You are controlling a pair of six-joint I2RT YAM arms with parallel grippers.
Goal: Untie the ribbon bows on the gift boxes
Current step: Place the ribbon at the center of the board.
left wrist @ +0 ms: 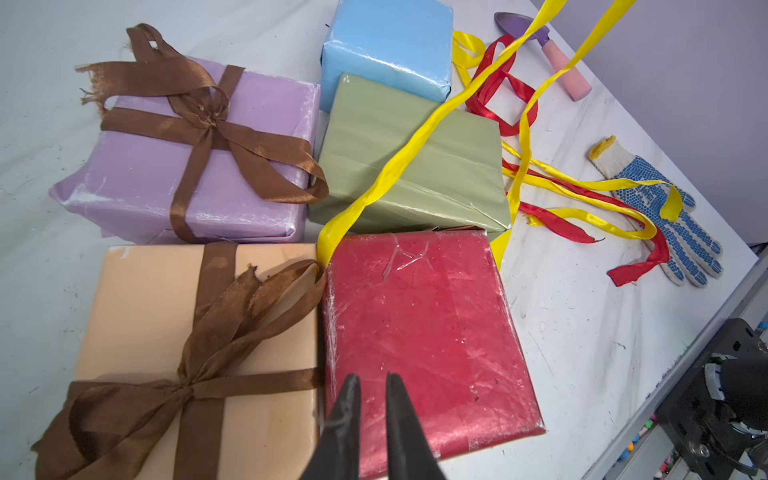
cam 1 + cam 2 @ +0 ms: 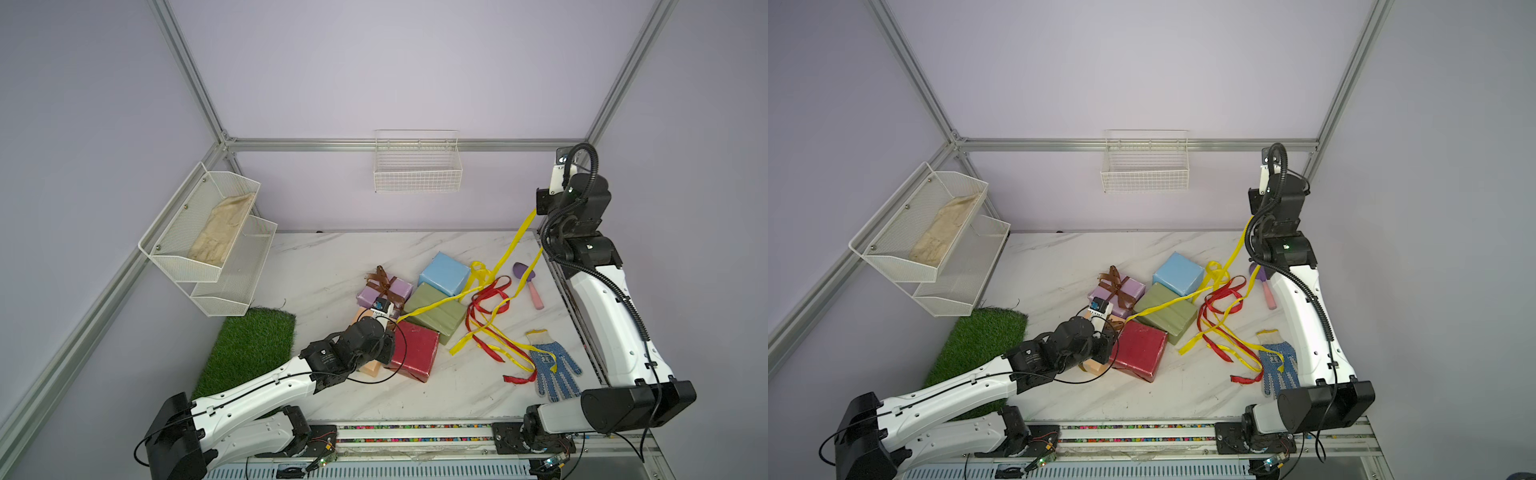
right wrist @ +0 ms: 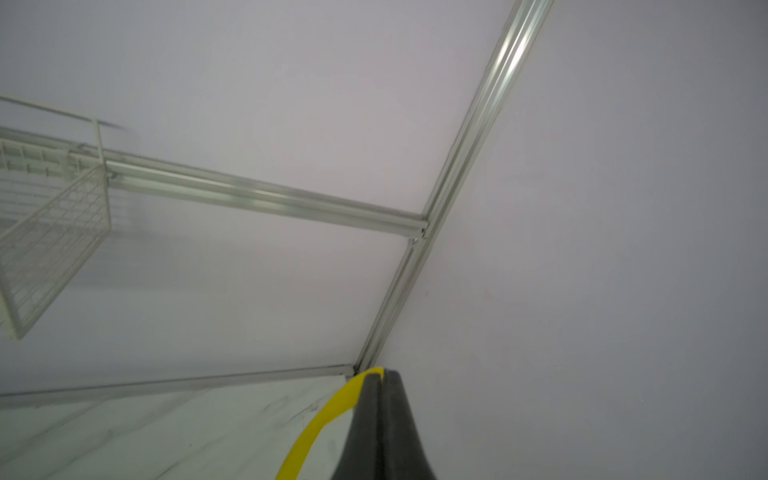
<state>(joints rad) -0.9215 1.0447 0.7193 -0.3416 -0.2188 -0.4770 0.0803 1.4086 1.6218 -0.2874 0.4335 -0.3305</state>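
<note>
Over the cluster of gift boxes, the left arm's wrist is blocking my sight in both top views, covering the left claw [image 1: 372,376] and most of the peach-orange box [image 1: 141,307]. Only the left wrist view is showing that claw: its two dark tapered fingers are standing slightly apart, gripping nothing, hovering above the dark red box [image 1: 424,324] in its scuffed glossy paper. That view is cutting off the peach-orange box's near edge and part of its floppy brown bow [image 1: 187,386]. A second brown bow [image 1: 208,118], frayed at its ends, is sitting tied on the lilac box [image 1: 137,174]. The olive green box [image 1: 449,178] and light blue box [image 1: 386,45] are lying side by side, smooth and blocky. The right claw [image 3: 380,374] is pinching tight on a satin yellow ribbon [image 1: 397,163], which is stretching from high near the far corner down across the olive green box. The right wrist view is coming out blurred, smearing the wire basket [image 3: 54,232]. On the marbled tabletop [image 2: 332,266], a red ribbon [image 1: 555,224] and more yellow strands are tangling over a blue-dotted knit glove [image 1: 690,241]; which strand belongs where I cannot tell.
</note>
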